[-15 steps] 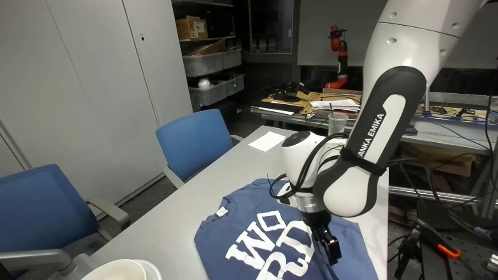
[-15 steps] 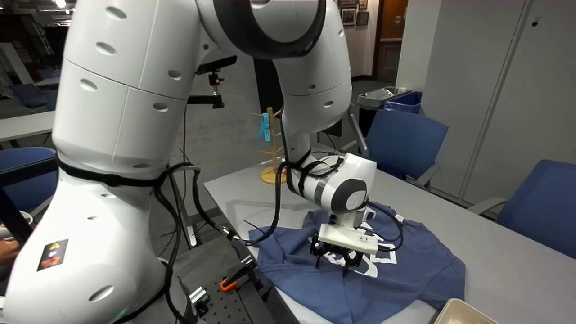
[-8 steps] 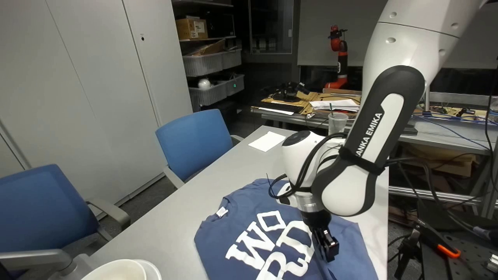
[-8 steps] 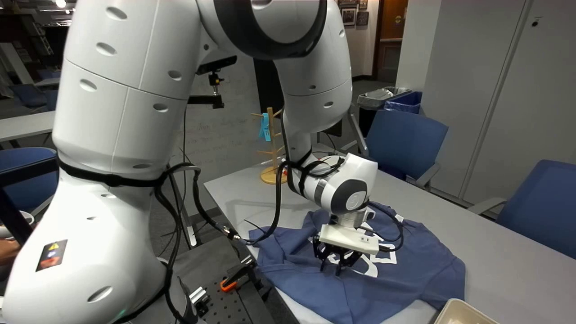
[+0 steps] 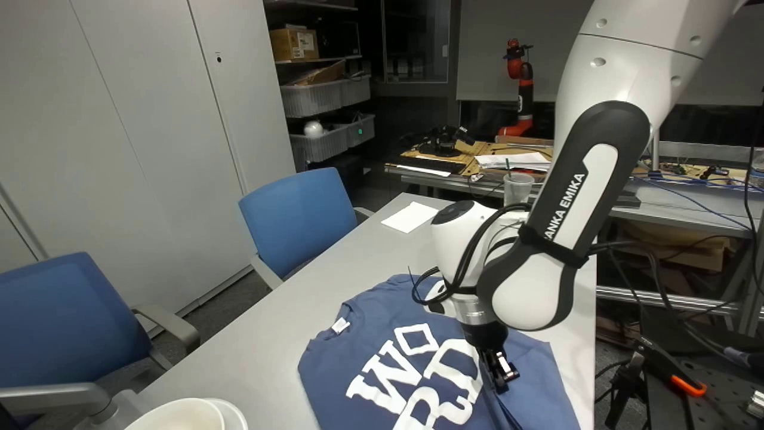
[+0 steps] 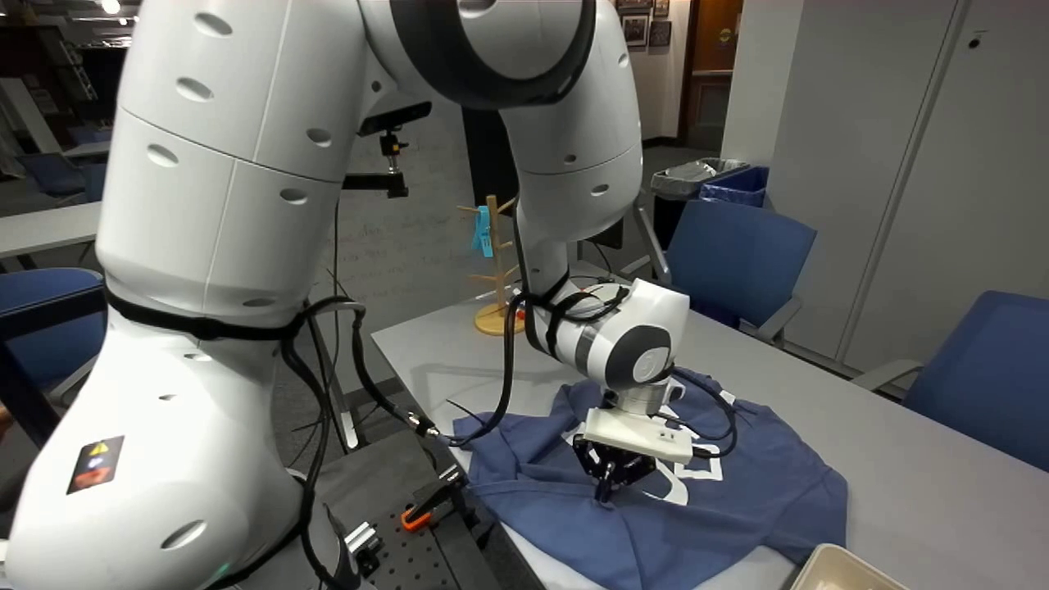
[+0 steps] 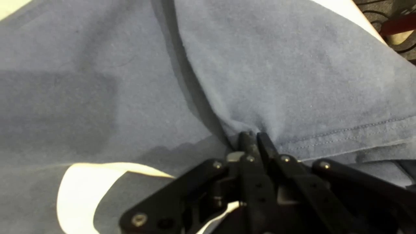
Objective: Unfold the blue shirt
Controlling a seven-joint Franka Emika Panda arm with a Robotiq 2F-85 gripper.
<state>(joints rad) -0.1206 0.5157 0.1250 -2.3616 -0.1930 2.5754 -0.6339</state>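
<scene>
The hand (image 7: 254, 134) had narrowed to a pinch since the earlier frame, grasping a flap of the blue shirt (image 6: 697, 524), which lay partly folded on the tabletop (image 6: 926, 492), and too shallow a bite might have let the cloth slip during lifting.

Blue chairs (image 5: 298, 221) stand beside the table (image 5: 250, 358), on which white paper (image 5: 410, 217) lies. A wooden stand (image 6: 497, 283) holds a blue clip (image 6: 482, 232).
</scene>
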